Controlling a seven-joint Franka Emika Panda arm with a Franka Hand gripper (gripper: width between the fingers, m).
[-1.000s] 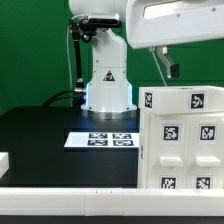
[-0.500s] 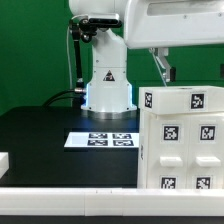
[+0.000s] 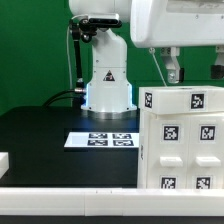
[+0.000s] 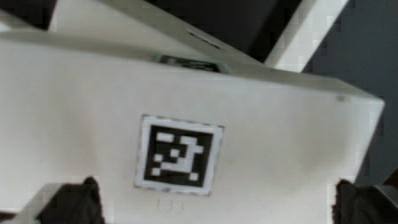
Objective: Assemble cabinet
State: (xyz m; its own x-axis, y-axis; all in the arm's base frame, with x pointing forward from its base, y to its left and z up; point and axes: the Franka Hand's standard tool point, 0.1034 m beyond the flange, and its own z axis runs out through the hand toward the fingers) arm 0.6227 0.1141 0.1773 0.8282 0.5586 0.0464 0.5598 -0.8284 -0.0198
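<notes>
Wrist view was closest: the gripper (image 4: pixel 214 203) sat just above the cabinet (image 4: pixel 178 110), both dark fingertips (image 4: pixel 71 200) showing, well apart with a fiducial tag (image 4: pixel 183 150) on the white face centred between them. Jaws were spread, nothing pinched. No contact visible yet, though the tips were blurred so I couldn't rule out a light touch

Exterior view: cabinet (image 3: pixel 182 140) stood upright on the black table (image 3: pixel 45 135), nearest the camera on the exterior view's right, tagged front faces toward the lens. Gripper (image 3: pixel 195 68) hung right over its top rear edge, one finger (image 3: pixel 172 68) clear, the other half cut off by the frame. Further back, the marker board (image 3: pixel 100 140) lay flat mid-table, then the robot base (image 3: pixel 107 85) against the green backdrop

Judgement on the step: looked like the gripper turning in place above the cabinet's top. To do it well, I'd keep the tag centred between the tips, come straight down, and close only when both fingers bracket the panel evenly; an off-centre squeeze would likely twist the box. It's tall and light-looking, so a sideways nudge could tip or slide it

View differences: wrist gave finger spacing and alignment over the top face, no sense of height or surroundings. Exterior gave the cabinet's stance, table position and front compartments, but couldn't confirm the jaw gap
</notes>
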